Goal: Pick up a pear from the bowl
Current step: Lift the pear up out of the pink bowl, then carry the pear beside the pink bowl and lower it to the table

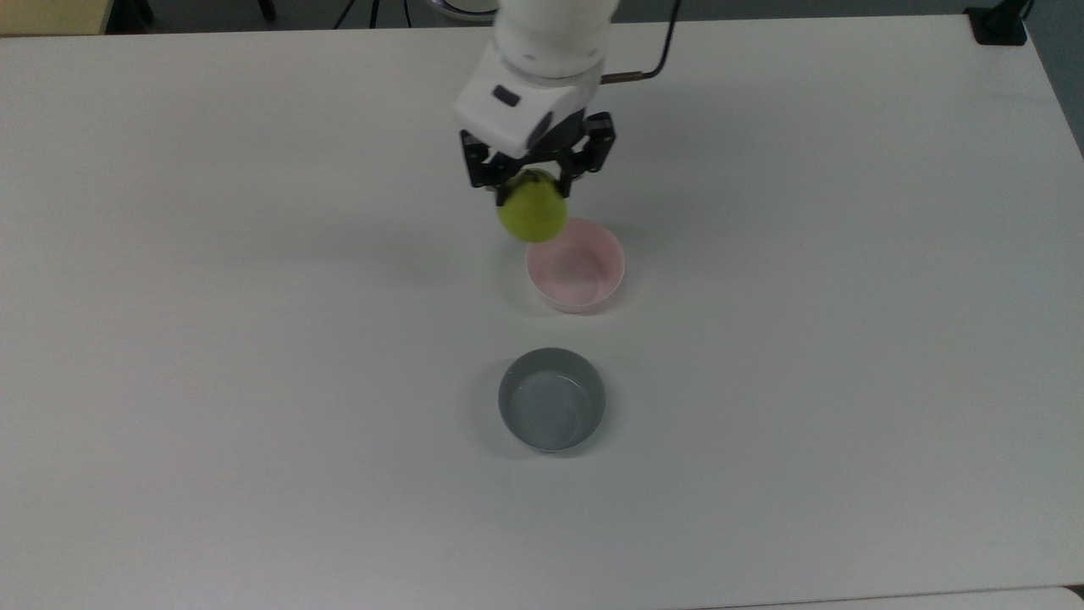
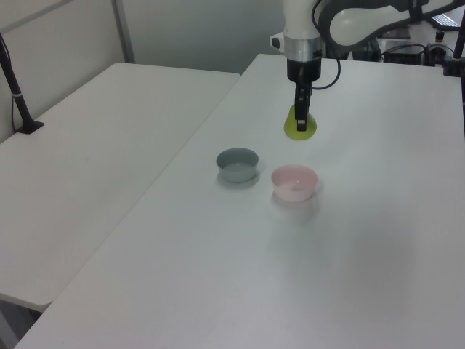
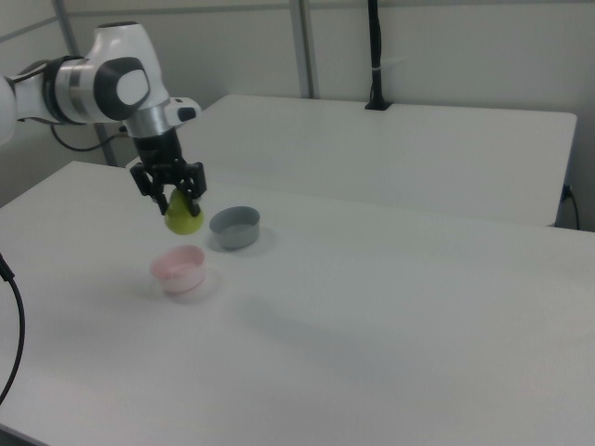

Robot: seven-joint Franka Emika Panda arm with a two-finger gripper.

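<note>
A yellow-green pear (image 1: 533, 213) (image 2: 299, 127) (image 3: 183, 216) hangs in the air, with my gripper (image 1: 529, 184) (image 2: 300, 121) (image 3: 177, 198) shut on its top. The pale pink bowl (image 1: 576, 266) (image 2: 294, 182) (image 3: 179, 268) stands on the white table with nothing inside. In the top view the pear sits just over the bowl's upper-left rim. In the right view it floats well above the bowl and a little behind it.
A slightly larger grey bowl (image 1: 551, 399) (image 2: 237, 164) (image 3: 234, 227) stands near the pink one, below it in the top view. A second white table (image 2: 87, 145) lies alongside, with a black post (image 3: 375, 56) at its far edge.
</note>
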